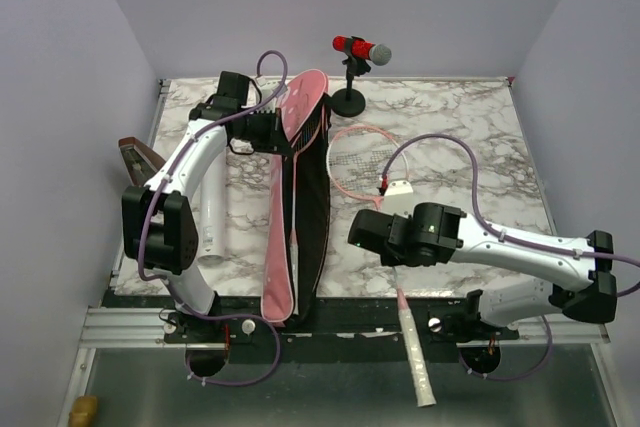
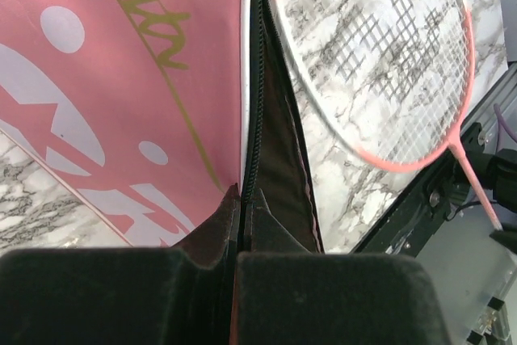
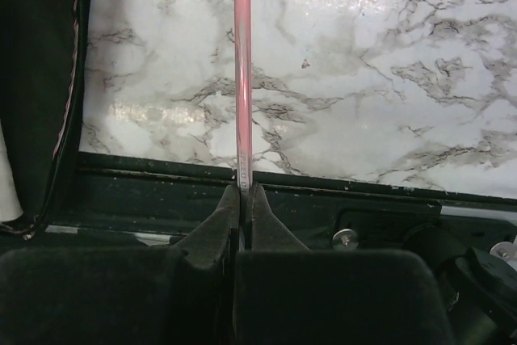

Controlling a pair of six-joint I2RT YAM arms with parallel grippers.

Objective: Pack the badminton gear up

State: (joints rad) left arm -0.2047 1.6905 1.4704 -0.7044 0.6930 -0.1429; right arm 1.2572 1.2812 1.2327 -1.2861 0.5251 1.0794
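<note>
Inspection of the marble table [image 1: 450, 127] found the pink bag [image 1: 305, 107] lying lengthwise left of centre. It ran from the far edge to the near edge, with its black side turned to the right. The left gripper [image 2: 241, 195] was at the bag's far end. Its jaws were pressed together on the black zippered edge [image 2: 262, 119], with no gap seen between them.

One racket [image 1: 360, 162] lay just right of the bag, its pink-framed head flat on the marble towards the far side. Its white handle [image 1: 413, 352] projected past the near edge of the table. The right gripper [image 3: 244, 195] was clamped on the thin pink shaft [image 3: 241, 78] close to the near edge, with the jaws fully drawn in against it.

A red microphone [image 1: 360, 48] stood on its black stand at the far edge, just right of the bag's far tip. A brown box [image 1: 140, 154] sat at the left edge of the table, beside the left arm.
</note>
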